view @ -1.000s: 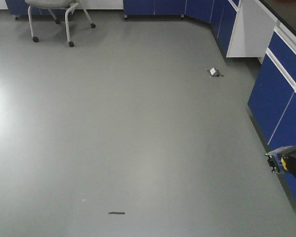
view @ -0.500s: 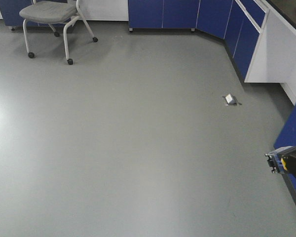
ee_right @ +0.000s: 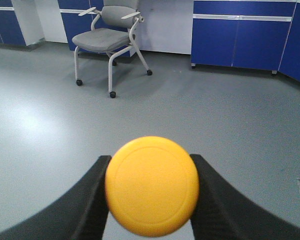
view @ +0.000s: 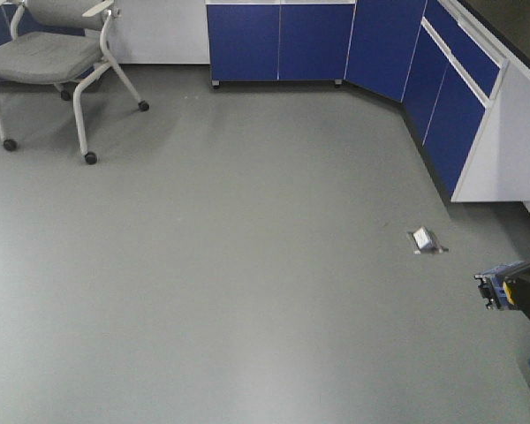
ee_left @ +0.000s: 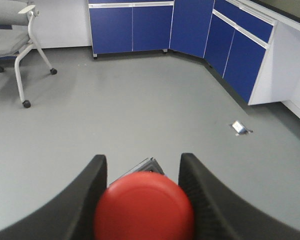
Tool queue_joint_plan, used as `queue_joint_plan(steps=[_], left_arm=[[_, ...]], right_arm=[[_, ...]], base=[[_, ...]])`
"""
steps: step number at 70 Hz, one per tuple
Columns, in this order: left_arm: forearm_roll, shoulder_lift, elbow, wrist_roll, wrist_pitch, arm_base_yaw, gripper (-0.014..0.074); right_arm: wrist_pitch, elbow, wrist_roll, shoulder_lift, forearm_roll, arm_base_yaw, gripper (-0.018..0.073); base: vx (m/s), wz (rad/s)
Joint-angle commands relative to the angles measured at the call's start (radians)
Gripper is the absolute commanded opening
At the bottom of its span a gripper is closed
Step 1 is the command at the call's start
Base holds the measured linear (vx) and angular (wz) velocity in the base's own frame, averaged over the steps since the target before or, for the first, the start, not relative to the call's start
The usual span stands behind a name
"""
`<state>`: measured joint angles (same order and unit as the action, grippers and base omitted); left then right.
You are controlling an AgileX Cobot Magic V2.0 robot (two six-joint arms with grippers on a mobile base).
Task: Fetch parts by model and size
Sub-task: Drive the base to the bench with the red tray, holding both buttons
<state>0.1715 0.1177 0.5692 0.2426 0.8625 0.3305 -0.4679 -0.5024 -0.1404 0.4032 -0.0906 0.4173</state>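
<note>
Left wrist-mounted view shows the left gripper (ee_left: 143, 167) clenched on the red-capped switch (ee_left: 144, 207). The cap sits near the lens between the two dark fingers, with a bit of silver base showing behind it. In the right wrist-mounted view, the right gripper (ee_right: 151, 161) grasps the yellow-capped switch (ee_right: 152, 186) the same way. Both hang over grey floor (view: 247, 265). A chair (view: 44, 53) stands far left, and blue cabinets (view: 278, 40) run along the far and right sides.

The red cap (ee_left: 144, 206) and yellow cap (ee_right: 152, 186) look smooth matt plastic (the grey floor (view: 247, 265) has a soft sheen)
</note>
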Motion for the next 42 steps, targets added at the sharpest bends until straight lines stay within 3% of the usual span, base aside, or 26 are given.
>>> queue_joint_plan(steps=[1,42], left_arm=[[0.007,0.017,0.024,0.001,-0.082,0.007,-0.0006],[0.007,0.017,0.024,0.001,-0.082,0.007,-0.0006]], right_arm=[[0.081,-0.029,0.004,0.010,-0.010,-0.005,-0.0010],[0.078,-0.029,0.004,0.010,-0.010,-0.005,-0.0010]], base=[[0.75,-0.07],[0.71,0.04]])
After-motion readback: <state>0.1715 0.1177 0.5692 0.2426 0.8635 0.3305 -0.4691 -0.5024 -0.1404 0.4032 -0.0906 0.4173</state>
